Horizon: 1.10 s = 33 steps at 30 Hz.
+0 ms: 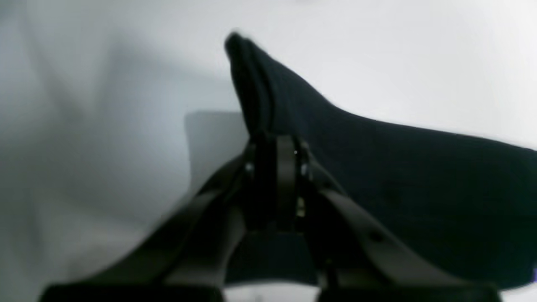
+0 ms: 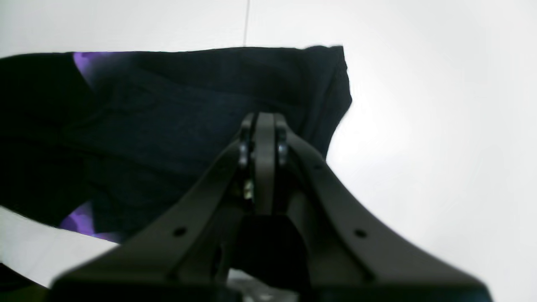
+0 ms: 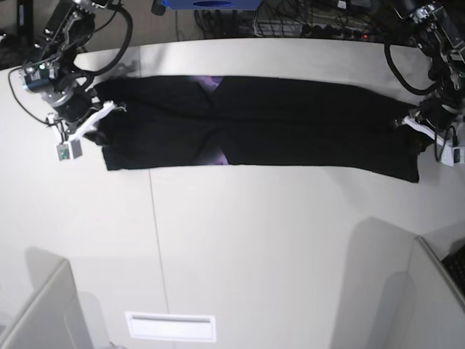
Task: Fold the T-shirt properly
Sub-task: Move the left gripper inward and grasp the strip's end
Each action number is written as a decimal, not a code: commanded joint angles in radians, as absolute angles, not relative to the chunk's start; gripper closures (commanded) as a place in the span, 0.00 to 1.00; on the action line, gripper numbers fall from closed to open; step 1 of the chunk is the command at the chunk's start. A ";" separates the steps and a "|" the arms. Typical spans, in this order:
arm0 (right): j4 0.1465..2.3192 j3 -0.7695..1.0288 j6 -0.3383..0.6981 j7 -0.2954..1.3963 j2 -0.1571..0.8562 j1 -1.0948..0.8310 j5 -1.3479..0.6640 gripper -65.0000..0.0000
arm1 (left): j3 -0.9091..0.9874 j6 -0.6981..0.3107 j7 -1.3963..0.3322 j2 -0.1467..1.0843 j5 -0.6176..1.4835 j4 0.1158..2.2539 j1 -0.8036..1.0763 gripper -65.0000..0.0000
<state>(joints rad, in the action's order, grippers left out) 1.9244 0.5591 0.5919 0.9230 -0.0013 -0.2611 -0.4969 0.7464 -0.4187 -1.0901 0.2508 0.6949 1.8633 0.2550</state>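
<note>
The black T-shirt [image 3: 290, 123] lies as a long folded band across the far part of the white table [image 3: 254, 240]. Slivers of its purple print [image 3: 220, 155] show near the middle fold. My left gripper [image 3: 420, 132] is shut on the band's right end; in the left wrist view its jaws [image 1: 277, 144] pinch a raised ridge of the black cloth [image 1: 419, 176]. My right gripper [image 3: 98, 122] is shut on the left end; in the right wrist view its jaws [image 2: 262, 123] are closed on the cloth [image 2: 168, 126], with purple [image 2: 84, 63] at the edge.
Grey panels stand at the near left corner [image 3: 36, 313] and near right corner [image 3: 436, 291]. A white slotted plate [image 3: 171, 326] lies near the front edge. Cables [image 3: 305, 25] run behind the table's far edge. A seam [image 3: 154, 233] crosses the tabletop.
</note>
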 commanded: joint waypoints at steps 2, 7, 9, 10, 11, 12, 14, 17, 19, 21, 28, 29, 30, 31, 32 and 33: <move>1.945 0.564 0.595 0.901 0.007 -0.254 -0.512 1.00 | 0.714 -0.420 -1.093 0.217 0.704 1.925 0.291 1.00; 1.945 0.564 0.595 0.901 0.007 -0.249 -0.512 1.00 | 0.570 -0.414 -1.087 0.157 0.704 1.937 0.328 1.00; 1.945 0.564 0.595 0.901 0.007 -0.248 -0.512 1.00 | 0.521 -0.361 -1.087 0.131 0.704 1.939 0.328 1.00; 1.945 0.564 0.595 0.901 0.007 -0.248 -0.512 1.00 | 0.496 -0.332 -1.087 0.124 0.704 1.939 0.323 1.00; 1.945 0.564 0.595 0.901 0.007 -0.248 -0.512 1.00 | 0.472 -0.311 -1.087 0.114 0.704 1.939 0.317 1.00; 1.945 0.564 0.593 0.901 0.007 -0.248 -0.512 1.00 | 0.447 -0.297 -1.086 0.107 0.704 1.937 0.315 1.00; 1.945 0.564 0.593 0.901 0.007 -0.248 -0.512 1.00 | 0.397 -0.280 -1.086 0.090 0.704 1.936 0.294 1.00; 1.945 0.564 0.593 0.901 0.007 -0.248 -0.512 1.00 | 0.341 -0.278 -1.086 0.062 0.704 1.917 0.271 1.00; 1.945 0.564 0.593 0.901 0.007 -0.248 -0.512 1.00 | 0.306 -0.266 -1.086 0.053 0.704 1.902 0.251 1.00; 1.945 0.565 0.593 0.901 0.007 -0.249 -0.512 1.00 | 0.268 -0.216 -1.086 0.051 0.704 1.880 0.237 1.00; 1.945 0.565 0.593 0.901 0.007 -0.249 -0.512 1.00 | 0.186 -0.171 -1.086 0.051 0.704 1.857 0.219 1.00; 1.945 0.565 0.593 0.901 0.007 -0.251 -0.512 1.00 | 0.186 -0.171 -1.086 0.051 0.704 1.857 0.217 1.00; 1.945 0.565 0.593 0.901 0.007 -0.251 -0.512 1.00 | 0.186 -0.171 -1.086 0.050 0.704 1.857 0.217 1.00; 1.945 0.565 0.593 0.901 0.007 -0.251 -0.512 1.00 | 0.186 -0.171 -1.086 0.050 0.704 1.857 0.217 1.00; 1.945 0.565 0.593 0.901 0.007 -0.251 -0.512 1.00 | 0.186 -0.171 -1.086 0.050 0.704 1.857 0.217 1.00; 1.945 0.565 0.593 0.901 0.007 -0.251 -0.512 1.00 | 0.188 -0.171 -1.086 0.050 0.704 1.857 0.217 1.00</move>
